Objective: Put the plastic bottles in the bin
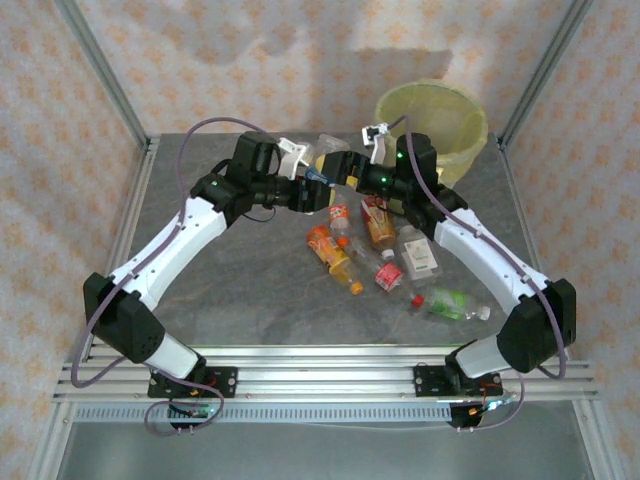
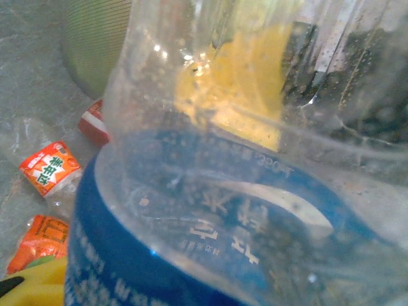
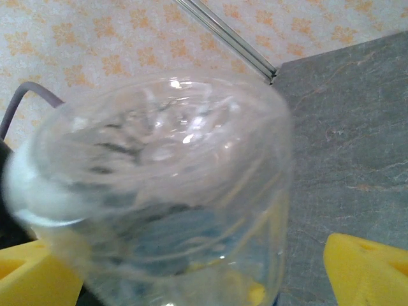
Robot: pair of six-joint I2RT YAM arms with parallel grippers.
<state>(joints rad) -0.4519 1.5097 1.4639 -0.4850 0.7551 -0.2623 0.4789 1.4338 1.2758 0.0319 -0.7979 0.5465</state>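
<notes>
A clear plastic bottle with a blue label [image 1: 326, 160] hangs above the table's far middle, between both arms. My left gripper [image 1: 311, 186] is shut on it; in the left wrist view the bottle [image 2: 210, 210] is pressed close to the lens and hides one of the fingers. My right gripper [image 1: 346, 170] is open around the same bottle [image 3: 166, 191]. Its yellow fingers [image 3: 366, 268] stand on either side, the right one apart from the bottle. Several more bottles [image 1: 335, 252] lie on the table. The pale yellow-green bin [image 1: 432, 118] stands at the far right corner.
Loose bottles with orange [image 1: 378, 222], white [image 1: 419, 256], red [image 1: 388, 276] and green [image 1: 447, 304] labels lie under and beside the right arm. Orange-labelled bottles [image 2: 50, 167] and the bin's wall [image 2: 95, 44] appear behind the held bottle. Metal frame posts [image 1: 105, 75] rise at the table's back corners.
</notes>
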